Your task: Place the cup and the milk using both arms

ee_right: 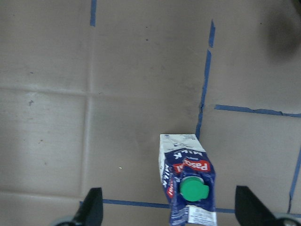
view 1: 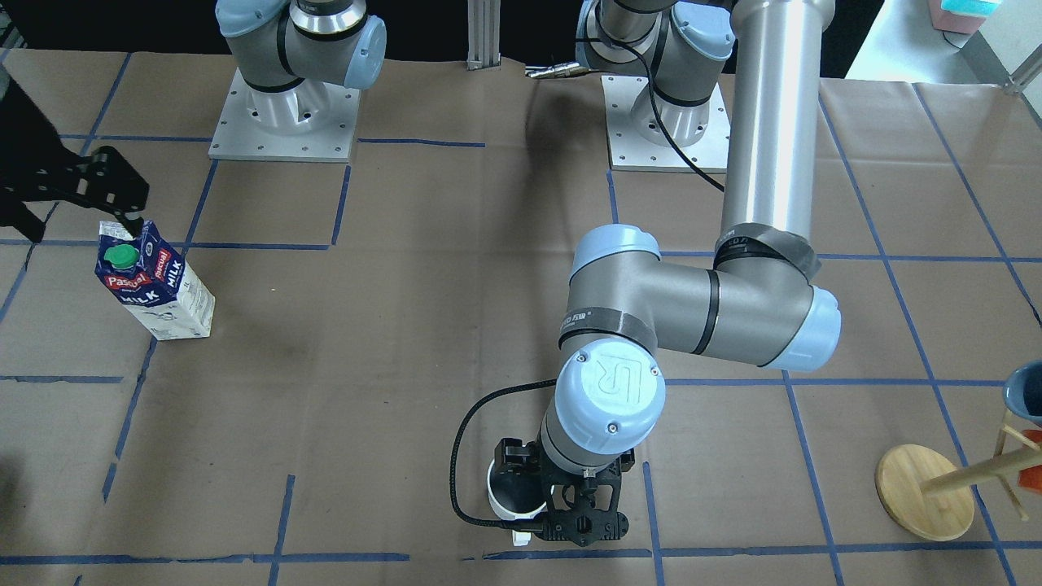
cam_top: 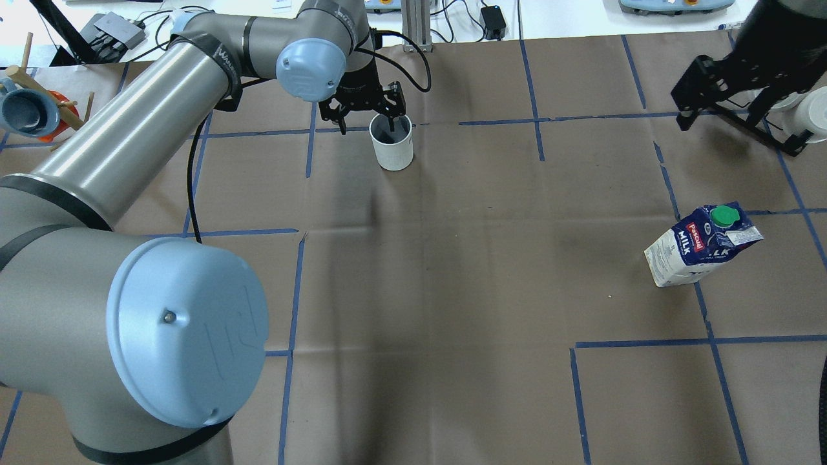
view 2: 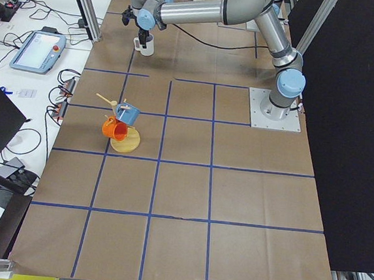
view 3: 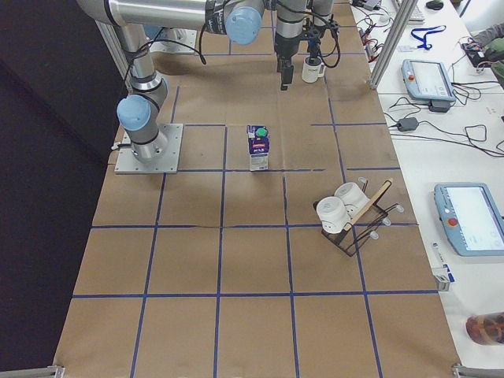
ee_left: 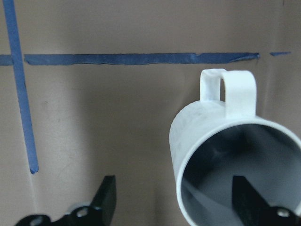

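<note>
The white cup [cam_top: 392,150] stands upright at the table's far side, handle pointing away from the robot. My left gripper [cam_top: 366,119] is open and straddles the cup's wall. In the left wrist view one finger [ee_left: 249,200] is inside the cup [ee_left: 211,136] and the other finger [ee_left: 106,197] is outside it. The cup also shows in the front-facing view [view 1: 506,496] under the left gripper [view 1: 582,521]. The milk [cam_top: 701,245] stands upright on the right. My right gripper [cam_top: 736,119] is open, above and beyond the milk, apart from it. The milk [ee_right: 188,181] sits between its fingers in the right wrist view.
A wooden mug tree [view 1: 924,488] with a blue mug [view 2: 128,114] and an orange mug [view 2: 114,129] stands on the robot's left side. A black rack with white mugs [view 3: 346,209] stands on its right side. Blue tape lines grid the brown table cover.
</note>
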Motion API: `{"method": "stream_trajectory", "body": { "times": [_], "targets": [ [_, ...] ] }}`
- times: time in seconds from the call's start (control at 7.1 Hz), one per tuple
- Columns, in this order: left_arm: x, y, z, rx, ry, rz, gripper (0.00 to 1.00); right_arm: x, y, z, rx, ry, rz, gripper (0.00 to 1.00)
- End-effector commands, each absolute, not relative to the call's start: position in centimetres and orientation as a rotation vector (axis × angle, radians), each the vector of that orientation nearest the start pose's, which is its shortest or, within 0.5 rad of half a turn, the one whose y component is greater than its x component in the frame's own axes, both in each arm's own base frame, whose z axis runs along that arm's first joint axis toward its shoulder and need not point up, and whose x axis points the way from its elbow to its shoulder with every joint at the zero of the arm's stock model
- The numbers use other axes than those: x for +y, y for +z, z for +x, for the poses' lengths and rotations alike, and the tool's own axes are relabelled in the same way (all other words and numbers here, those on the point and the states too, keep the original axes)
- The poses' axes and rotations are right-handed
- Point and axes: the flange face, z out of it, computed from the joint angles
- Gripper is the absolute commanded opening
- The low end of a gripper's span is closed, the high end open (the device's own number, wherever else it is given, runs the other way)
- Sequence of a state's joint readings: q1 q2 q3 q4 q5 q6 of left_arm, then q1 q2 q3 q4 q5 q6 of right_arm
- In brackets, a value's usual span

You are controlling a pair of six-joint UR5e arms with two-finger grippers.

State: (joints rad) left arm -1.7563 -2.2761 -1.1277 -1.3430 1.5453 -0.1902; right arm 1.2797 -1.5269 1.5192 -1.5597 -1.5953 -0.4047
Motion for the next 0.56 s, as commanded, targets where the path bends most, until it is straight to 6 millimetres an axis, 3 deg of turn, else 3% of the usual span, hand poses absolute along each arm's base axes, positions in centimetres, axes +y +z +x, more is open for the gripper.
{"method": "stream_trajectory", "body": {
  "times": [0.0,0.42],
  "targets": [
    [-70.9,33.3,-26.8,3.164,0.036,-0.017,1.0,-52.2,48.5,-5.5,3.149,0.039,-0.203,1.0],
    [-70.1,45.4,-27.0,3.164,0.056,0.009,1.0,-51.9,44.0,-5.8,3.139,0.076,-0.201,1.0]
  ]
}}
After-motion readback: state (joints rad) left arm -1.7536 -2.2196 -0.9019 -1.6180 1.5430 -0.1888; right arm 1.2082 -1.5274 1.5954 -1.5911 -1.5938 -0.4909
